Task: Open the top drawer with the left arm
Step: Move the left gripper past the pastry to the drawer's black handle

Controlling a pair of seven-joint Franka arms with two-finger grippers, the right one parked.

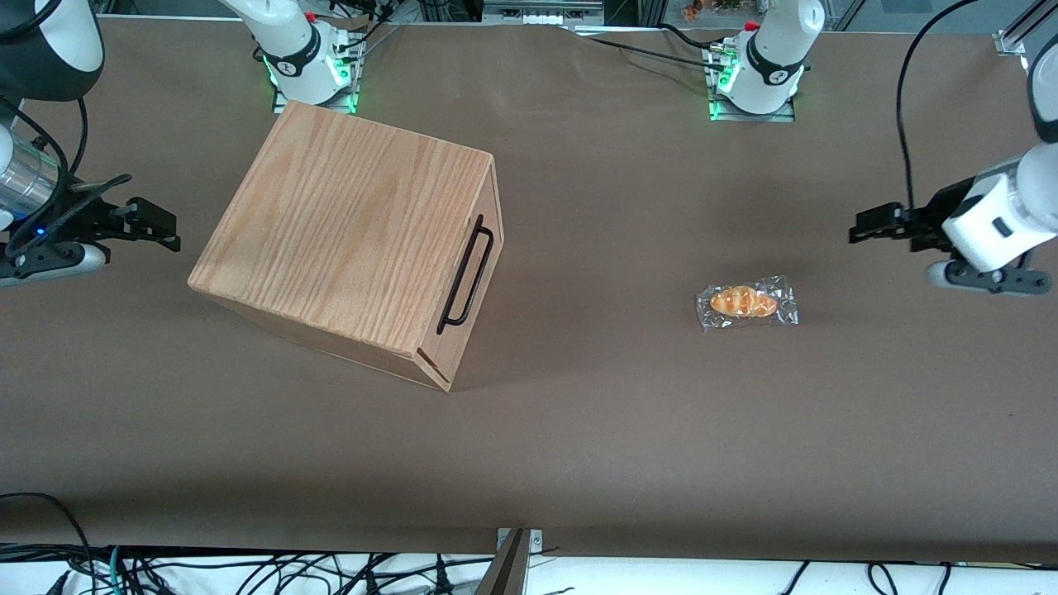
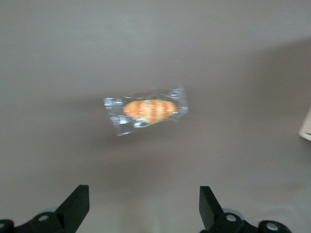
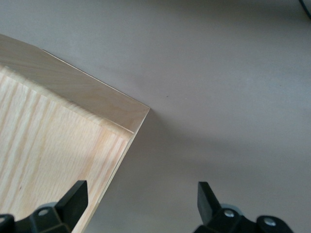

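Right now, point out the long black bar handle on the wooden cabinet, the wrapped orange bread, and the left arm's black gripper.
black bar handle point(image 1: 465, 274), front view, middle of the bar.
wrapped orange bread point(image 1: 745, 302), front view, the bread itself.
left arm's black gripper point(image 2: 144, 206), left wrist view, between the open fingertips.

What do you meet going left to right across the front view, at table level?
Oak-grain cabinet → black bar handle on its top drawer → wrapped bread roll → left arm's tool, open, hovering above the table at the working arm's end.
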